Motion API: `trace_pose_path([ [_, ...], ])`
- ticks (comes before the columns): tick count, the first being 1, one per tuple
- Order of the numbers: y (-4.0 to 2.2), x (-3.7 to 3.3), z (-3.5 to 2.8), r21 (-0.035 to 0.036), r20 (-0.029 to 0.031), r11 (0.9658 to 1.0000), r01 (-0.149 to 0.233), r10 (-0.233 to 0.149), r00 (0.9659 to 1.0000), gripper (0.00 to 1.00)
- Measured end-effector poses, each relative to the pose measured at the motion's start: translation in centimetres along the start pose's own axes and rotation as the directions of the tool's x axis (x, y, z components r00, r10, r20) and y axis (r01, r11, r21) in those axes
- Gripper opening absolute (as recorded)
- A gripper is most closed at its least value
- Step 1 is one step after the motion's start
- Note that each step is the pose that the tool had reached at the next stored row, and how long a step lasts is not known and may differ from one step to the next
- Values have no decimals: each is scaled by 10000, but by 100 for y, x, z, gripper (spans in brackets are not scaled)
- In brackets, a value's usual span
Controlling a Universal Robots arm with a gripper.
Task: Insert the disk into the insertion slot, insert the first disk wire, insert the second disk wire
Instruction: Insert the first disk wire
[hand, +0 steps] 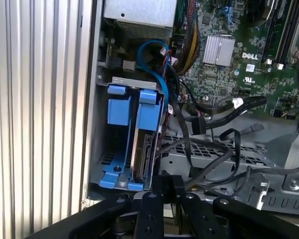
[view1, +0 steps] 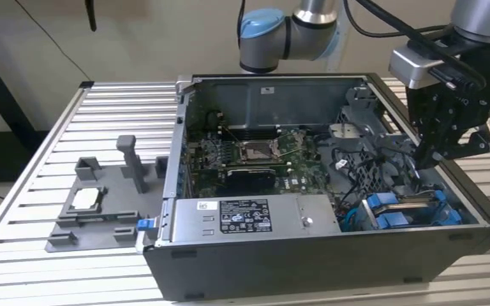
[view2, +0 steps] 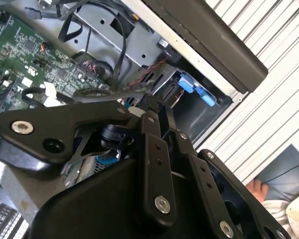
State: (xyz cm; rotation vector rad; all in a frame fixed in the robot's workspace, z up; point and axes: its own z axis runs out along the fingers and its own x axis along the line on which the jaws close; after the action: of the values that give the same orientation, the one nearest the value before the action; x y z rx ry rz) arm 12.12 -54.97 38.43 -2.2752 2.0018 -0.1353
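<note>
Since the disk (hand: 142, 154) already stands in the insertion slot (hand: 132, 81), clipped in its blue carrier at the near corner of the computer case (view1: 313, 261) on the exterior view's right, I judge the first step done; the two wire steps look unfinished, for loose black and grey wires (hand: 209, 149) lie across the metal cage beside the bay, and I see none plugged into the disk. The disk stands on its thin edge, label side hidden; what seems to be its connector end faces up out of the bay, so its long axis, as I judge it, runs down into the slot. The gripper (view1: 425, 162) hangs just above that bay, near the wires and the disk's upper edge; whether the claw is spread, pressed together or pinching a wire I cannot tell.
</note>
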Motion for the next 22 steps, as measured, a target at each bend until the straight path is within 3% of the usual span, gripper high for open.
trace_pose_path([
  [3,-46,11,9,-399,11,9992,-3,4,10000,19],
  [6,-69,21,16,-639,-2,9980,-15,15,10000,19],
  [8,-71,29,20,-708,-13,9975,-54,53,10000,19],
  [16,-66,60,52,-729,-85,9960,-524,520,9986,19],
  [19,-87,80,62,-933,-88,9942,-538,532,9985,19],
  [22,-121,102,70,-1252,-86,9907,-540,534,9985,19],
])
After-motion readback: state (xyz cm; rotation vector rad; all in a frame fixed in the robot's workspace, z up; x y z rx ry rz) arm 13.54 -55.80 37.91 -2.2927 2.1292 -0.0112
